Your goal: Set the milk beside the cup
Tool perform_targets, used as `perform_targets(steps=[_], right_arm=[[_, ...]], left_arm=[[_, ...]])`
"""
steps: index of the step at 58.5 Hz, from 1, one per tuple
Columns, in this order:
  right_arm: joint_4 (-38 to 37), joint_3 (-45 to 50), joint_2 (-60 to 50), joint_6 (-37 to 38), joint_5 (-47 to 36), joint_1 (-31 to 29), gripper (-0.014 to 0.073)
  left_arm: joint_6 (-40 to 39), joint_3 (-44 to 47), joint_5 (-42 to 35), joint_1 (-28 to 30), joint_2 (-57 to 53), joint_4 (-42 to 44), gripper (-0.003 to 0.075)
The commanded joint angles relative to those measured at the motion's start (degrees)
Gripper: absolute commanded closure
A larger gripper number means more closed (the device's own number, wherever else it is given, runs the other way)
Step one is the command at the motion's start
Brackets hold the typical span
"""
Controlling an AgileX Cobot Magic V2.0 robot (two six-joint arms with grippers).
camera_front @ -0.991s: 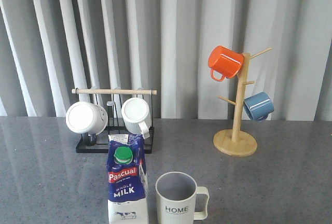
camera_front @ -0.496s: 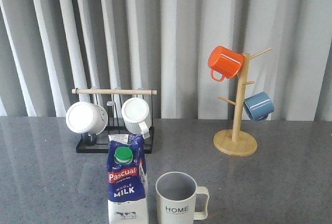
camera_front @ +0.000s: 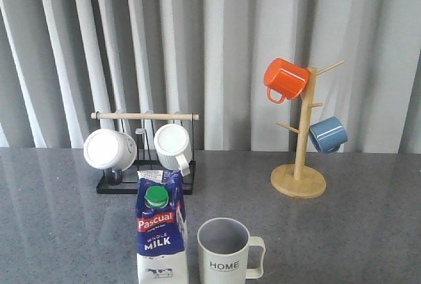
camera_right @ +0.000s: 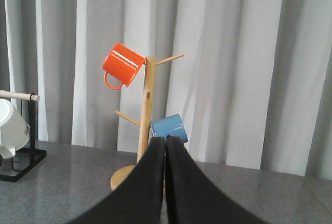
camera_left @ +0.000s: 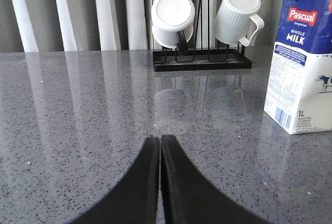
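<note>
The milk carton (camera_front: 160, 230), blue and white with a green cap, stands upright at the table's front edge. It also shows in the left wrist view (camera_left: 302, 58), off to one side. The cream "HOME" cup (camera_front: 225, 252) stands just to its right, a small gap between them, handle to the right. My left gripper (camera_left: 160, 141) is shut and empty, low over bare table, apart from the carton. My right gripper (camera_right: 166, 141) is shut and empty, pointing toward the mug tree. Neither gripper shows in the front view.
A black wire rack (camera_front: 145, 183) with a wooden bar holds two plain white mugs (camera_front: 109, 148) behind the carton. A wooden mug tree (camera_front: 300, 177) at the back right carries an orange mug (camera_front: 285, 79) and a blue mug (camera_front: 327, 134). Grey curtains hang behind.
</note>
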Motion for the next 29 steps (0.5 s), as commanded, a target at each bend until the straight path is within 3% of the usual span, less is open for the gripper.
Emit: perform_targets(steps=[1,6,18,26,29], right_arm=[[-0.50,0.57,-3.00,-1.41,-3.08,-0.38,0.0603],[-0.42,5.47,-9.33,-0.22,0.64,-0.38,0.0603],[-1.26,21.79,-22.59,3.08,0.45,-0.21,0.0603],[-1.19,27.58,-30.14,4.94,0.74,-0.21,0.0603],[-1.11,27.67,-33.30,5.65,4.32,-0.21,0.0603]], left_arm=[[-0.29,-1.00,-3.73,0.16,-0.64,-0.11,0.0728],[-0.29,-1.00,-3.73,0.16,-0.64,-0.11,0.0728],[-0.29,-1.00,-3.73,0.16,-0.64,-0.11,0.0728],[-0.29,-1.00,-3.74,0.16,-0.64,-0.11,0.0727],[-0.29,-1.00,-3.74,0.16,-0.64,-0.11,0.0727]])
